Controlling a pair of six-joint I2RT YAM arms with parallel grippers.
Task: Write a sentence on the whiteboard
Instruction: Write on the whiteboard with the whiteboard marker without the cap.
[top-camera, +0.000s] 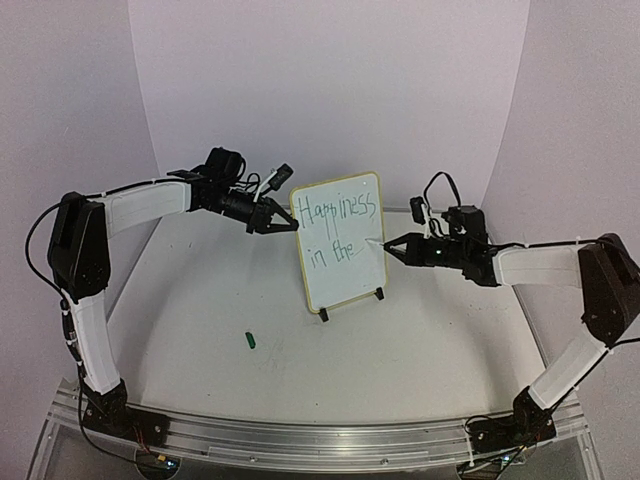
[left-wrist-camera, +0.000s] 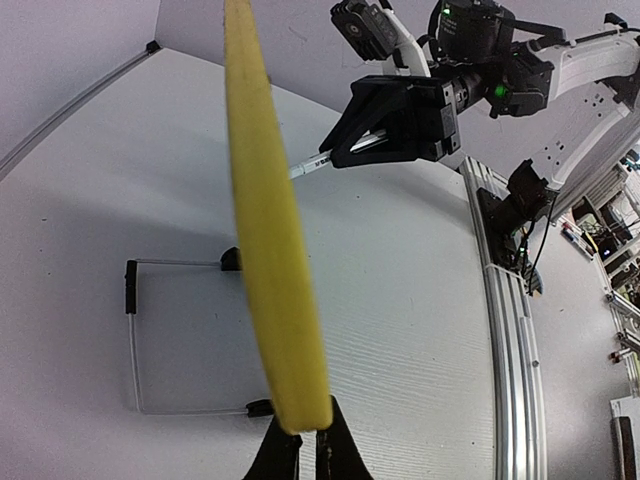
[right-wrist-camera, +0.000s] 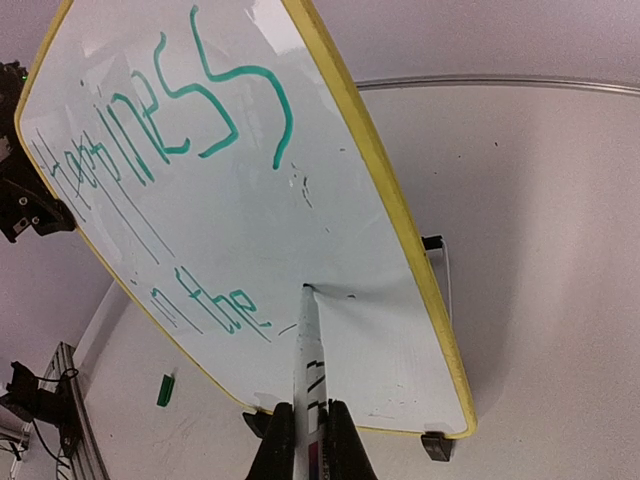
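Standing upright on the counter, whiteboard shows sentence "Happiness in the". Left hand pinches whiteboard's left frame edge; right hand clamps a marker, tip touching whiteboard just right of "the".

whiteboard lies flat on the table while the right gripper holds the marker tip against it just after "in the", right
Not flat: the top external view shows the whiteboard standing upright on its black feet. The rest holds: the right gripper holds the marker with its tip against the board, just after "in the" of the sentence.
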